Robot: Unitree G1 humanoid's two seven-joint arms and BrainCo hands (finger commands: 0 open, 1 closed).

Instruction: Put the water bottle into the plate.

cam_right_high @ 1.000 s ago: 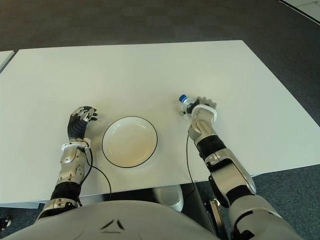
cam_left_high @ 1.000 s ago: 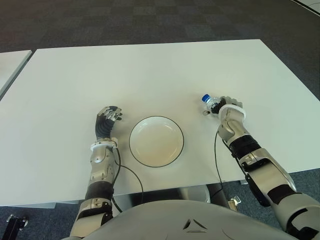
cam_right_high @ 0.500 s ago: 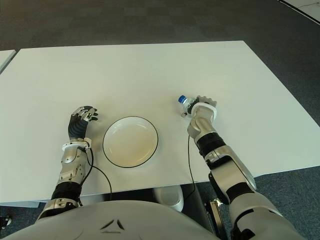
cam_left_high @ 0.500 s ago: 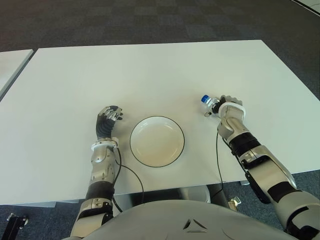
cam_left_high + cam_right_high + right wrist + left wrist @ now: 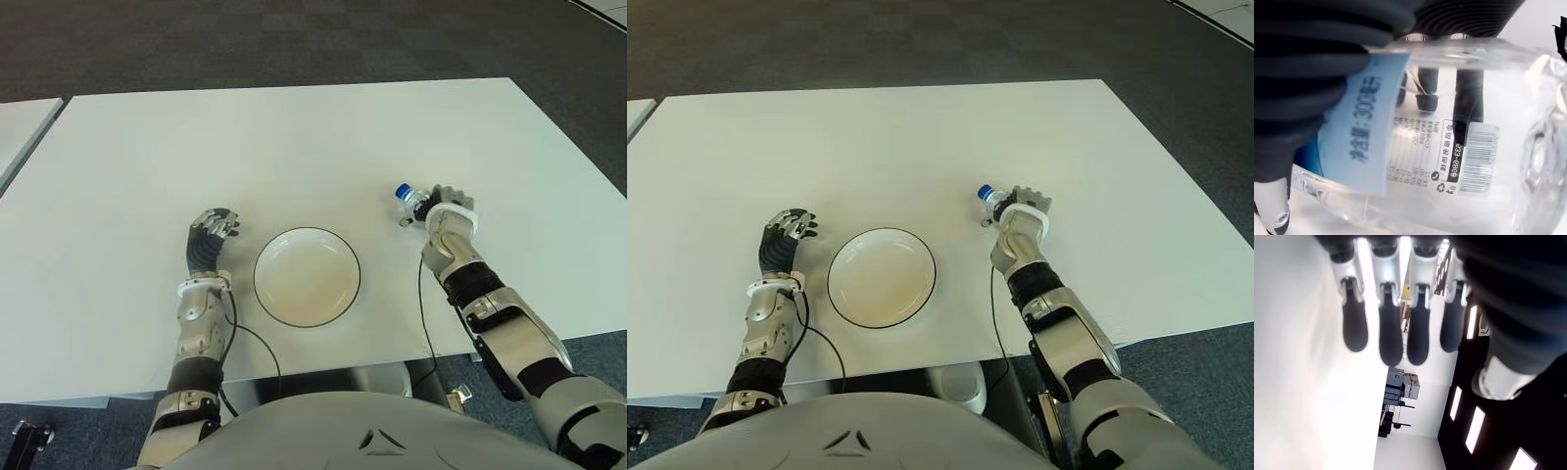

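Water bottle (image 5: pixel 409 201) clamped in right hand (image 5: pixel 446 208), right of plate (image 5: pixel 307 277).

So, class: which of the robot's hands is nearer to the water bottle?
Right. The right hand is closed around the water bottle, to the right of the plate; the left hand shows on the plate's left side, holding nothing.
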